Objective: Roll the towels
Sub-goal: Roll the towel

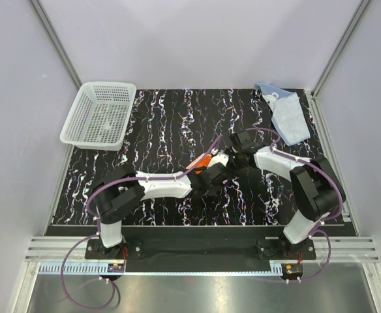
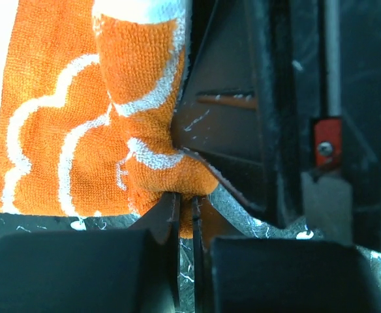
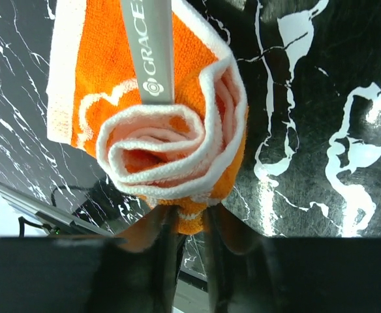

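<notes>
Mid-counter, between both arms: orange towel (image 1: 202, 161) partly rolled up, spiral end toward right wrist. Underside pinched by right fingers (image 3: 150, 229); left fingers (image 2: 166, 216) pressed together on its lower edge. Unrolled blue towel (image 1: 288, 116) at far right corner, nearer right arm.

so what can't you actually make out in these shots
top view: orange towel mostly hidden under left arm and right arm
right wrist view: grey label wording cut off by top edge
left wrist view: towel's upper end washed out by glare
top view: blue towel folds too small
</notes>
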Motion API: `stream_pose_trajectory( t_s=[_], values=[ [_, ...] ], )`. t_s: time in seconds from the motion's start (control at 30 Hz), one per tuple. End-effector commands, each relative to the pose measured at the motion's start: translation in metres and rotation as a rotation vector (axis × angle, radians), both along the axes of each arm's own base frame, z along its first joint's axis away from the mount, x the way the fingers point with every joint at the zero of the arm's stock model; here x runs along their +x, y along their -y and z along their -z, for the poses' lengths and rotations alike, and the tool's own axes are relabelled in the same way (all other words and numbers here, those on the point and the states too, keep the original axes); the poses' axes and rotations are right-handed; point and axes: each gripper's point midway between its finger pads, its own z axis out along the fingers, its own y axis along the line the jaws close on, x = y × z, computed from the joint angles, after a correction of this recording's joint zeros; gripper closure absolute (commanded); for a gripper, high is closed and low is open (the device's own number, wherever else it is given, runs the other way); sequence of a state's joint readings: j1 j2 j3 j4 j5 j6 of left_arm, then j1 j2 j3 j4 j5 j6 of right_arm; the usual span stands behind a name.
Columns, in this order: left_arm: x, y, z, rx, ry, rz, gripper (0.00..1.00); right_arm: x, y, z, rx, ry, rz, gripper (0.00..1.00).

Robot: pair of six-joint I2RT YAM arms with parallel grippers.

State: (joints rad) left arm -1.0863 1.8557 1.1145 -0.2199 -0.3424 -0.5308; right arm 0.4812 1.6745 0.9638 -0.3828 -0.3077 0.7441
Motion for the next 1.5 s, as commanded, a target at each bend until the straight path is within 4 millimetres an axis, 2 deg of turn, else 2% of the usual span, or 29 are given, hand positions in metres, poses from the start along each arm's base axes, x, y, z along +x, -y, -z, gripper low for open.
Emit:
stream_pose_trajectory(
  t_s=[0.0, 0.07, 0.1, 0.2, 0.3, 0.33, 0.4, 0.43, 0.53, 0.63, 0.8, 0.83, 0.87, 0.9, 0.93, 0.97, 1.03, 1.07, 1.13, 1.17, 1.27, 1.47],
  values=[
    [-0.027, -0.033, 0.065, 0.126, -0.19, 0.022, 1.0, -0.023, -0.009, -0.001, 0.033, -0.098, -0.084, 0.7],
    [-0.03, -0.03, 0.058, 0.101, -0.21, 0.042, 1.0, -0.019, -0.008, -0.001, 0.019, -0.091, -0.083, 0.62],
    [-0.031, -0.029, 0.055, 0.092, -0.219, 0.046, 1.0, -0.017, -0.006, -0.002, 0.016, -0.085, -0.082, 0.48],
    [-0.037, -0.027, 0.043, 0.017, -0.282, 0.051, 1.0, -0.005, 0.001, -0.008, -0.016, -0.067, -0.074, 0.37],
    [-0.042, -0.018, 0.022, -0.112, -0.352, 0.058, 1.0, 0.007, 0.013, -0.021, -0.049, -0.033, -0.057, 0.33],
    [-0.045, -0.014, 0.017, -0.153, -0.382, 0.07, 1.0, 0.013, 0.026, -0.027, -0.074, -0.02, -0.024, 0.31],
    [-0.047, -0.009, 0.008, -0.199, -0.405, 0.078, 1.0, 0.024, 0.038, -0.041, -0.086, 0.023, 0.021, 0.29],
    [-0.047, -0.005, -0.001, -0.238, -0.417, 0.091, 1.0, 0.033, 0.049, -0.056, -0.081, 0.066, 0.064, 0.28],
    [-0.048, 0.006, -0.019, -0.333, -0.464, 0.108, 1.0, 0.042, 0.066, -0.083, -0.065, 0.146, 0.129, 0.24],
    [-0.045, 0.014, -0.036, -0.438, -0.514, 0.102, 1.0, 0.042, 0.064, -0.107, -0.02, 0.224, 0.134, 0.23],
    [-0.035, 0.021, -0.059, -0.604, -0.57, 0.104, 1.0, 0.023, 0.055, -0.111, 0.083, 0.247, 0.115, 0.23],
    [-0.031, 0.021, -0.064, -0.643, -0.589, 0.114, 1.0, 0.021, 0.05, -0.118, 0.128, 0.271, 0.109, 0.24],
    [-0.033, 0.019, -0.063, -0.667, -0.621, 0.094, 1.0, 0.012, 0.05, -0.108, 0.14, 0.25, 0.107, 0.24],
    [-0.028, 0.022, -0.067, -0.709, -0.616, 0.11, 1.0, 0.008, 0.048, -0.106, 0.159, 0.247, 0.104, 0.24],
    [-0.026, 0.019, -0.07, -0.742, -0.639, 0.115, 1.0, 0.006, 0.043, -0.112, 0.206, 0.27, 0.094, 0.25],
    [-0.028, 0.017, -0.067, -0.759, -0.672, 0.094, 1.0, -0.003, 0.044, -0.099, 0.211, 0.244, 0.096, 0.25],
    [-0.022, 0.015, -0.068, -0.799, -0.689, 0.103, 1.0, -0.008, 0.042, -0.098, 0.247, 0.256, 0.097, 0.25],
    [-0.021, 0.013, -0.067, -0.807, -0.703, 0.092, 1.0, -0.015, 0.043, -0.086, 0.246, 0.228, 0.099, 0.25],
    [-0.018, 0.011, -0.067, -0.84, -0.732, 0.095, 1.0, -0.016, 0.038, -0.085, 0.288, 0.236, 0.099, 0.25],
    [-0.017, 0.009, -0.067, -0.853, -0.747, 0.095, 1.0, -0.022, 0.038, -0.075, 0.296, 0.213, 0.101, 0.25],
    [-0.011, 0.005, -0.064, -0.9, -0.792, 0.085, 1.0, -0.023, 0.034, -0.063, 0.321, 0.197, 0.107, 0.26],
    [0.001, -0.007, -0.041, -0.921, -0.871, 0.037, 1.0, -0.022, 0.022, -0.046, 0.334, 0.174, 0.093, 0.28]
  ],
)
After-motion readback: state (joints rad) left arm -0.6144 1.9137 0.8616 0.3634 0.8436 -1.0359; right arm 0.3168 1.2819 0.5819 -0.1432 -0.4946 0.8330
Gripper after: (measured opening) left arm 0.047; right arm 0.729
